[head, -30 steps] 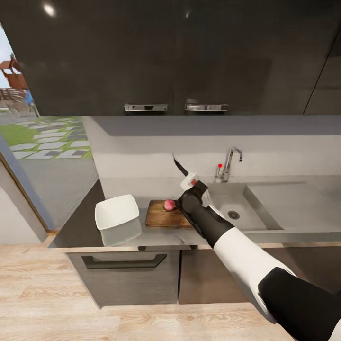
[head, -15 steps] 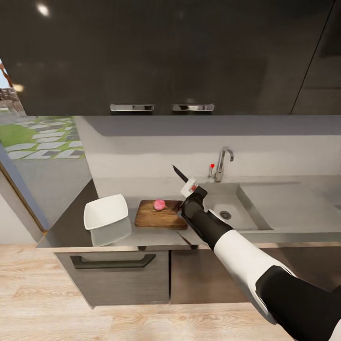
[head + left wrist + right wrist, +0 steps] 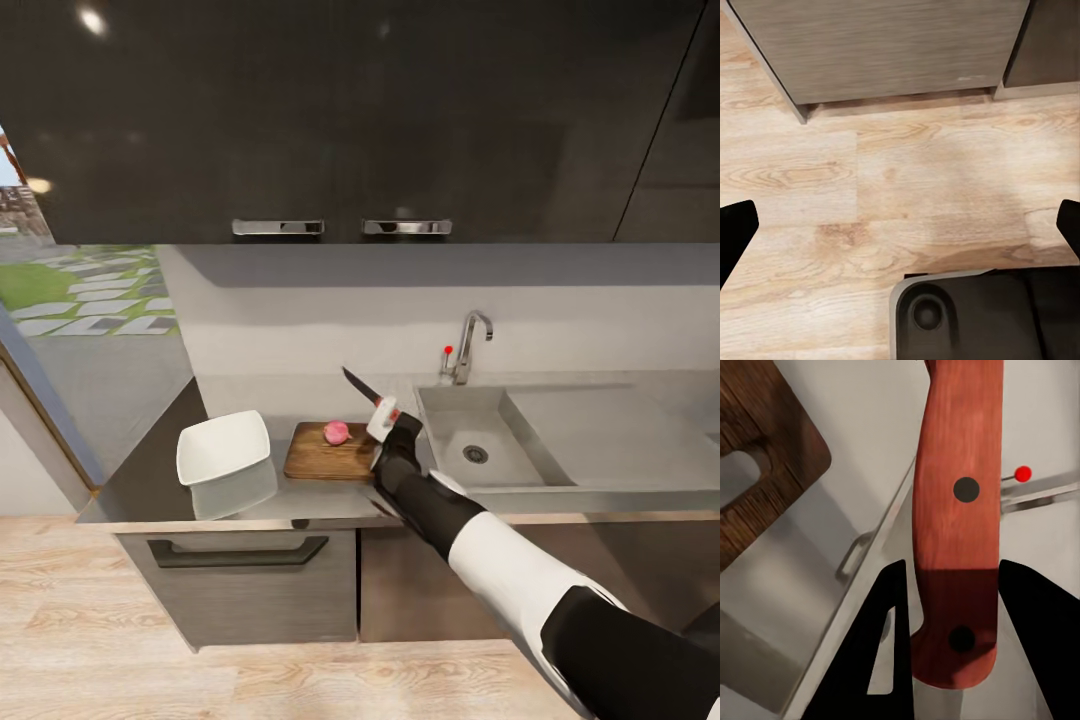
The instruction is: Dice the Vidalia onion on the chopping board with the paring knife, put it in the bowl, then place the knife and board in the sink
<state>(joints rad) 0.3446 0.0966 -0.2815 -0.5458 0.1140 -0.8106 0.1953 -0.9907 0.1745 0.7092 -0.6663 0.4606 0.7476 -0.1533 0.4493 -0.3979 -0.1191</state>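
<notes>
Right gripper (image 3: 385, 425) pinches the paring knife (image 3: 952, 510) above the countertop (image 3: 150, 470).
Its two dark fingers (image 3: 889, 645) press on the red-orange handle; the blade (image 3: 360, 385) points up-left of centre, over the chopping board's (image 3: 320, 455) right end. Since half a second ago the knife has moved left and lower, toward the Vidalia onion (image 3: 336, 432) on the board. The bowl (image 3: 222, 448) sits left, the sink (image 3: 480, 440) right. The left gripper's (image 3: 900, 225) tips stand wide apart over floor.
</notes>
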